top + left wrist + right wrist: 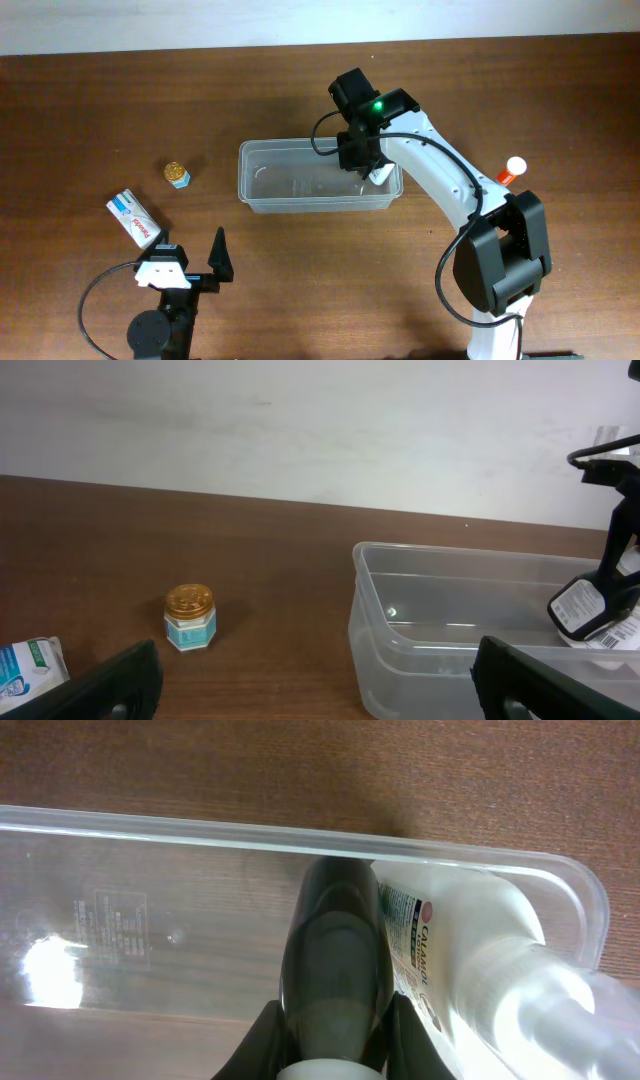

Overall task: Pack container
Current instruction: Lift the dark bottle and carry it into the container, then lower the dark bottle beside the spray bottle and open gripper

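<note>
The container [300, 178] is a clear plastic tub in the middle of the table, also seen in the left wrist view [450, 630] and the right wrist view [150, 920]. My right gripper [365, 158] reaches into its right end, shut on a dark bottle [335, 940] gripped between both fingers [262, 1038]. Beside the dark bottle, a white lotion bottle [470, 960] lies inside the tub against its right wall. My left gripper [320, 700] stands wide open and empty near the table's front left [190, 262], pointing at the tub's left end.
A small jar with a gold lid [177, 174] [190, 616] stands left of the tub. A white and blue box [135, 218] [30, 665] lies nearer my left gripper. A bottle with an orange and white top [512, 170] stands at the right.
</note>
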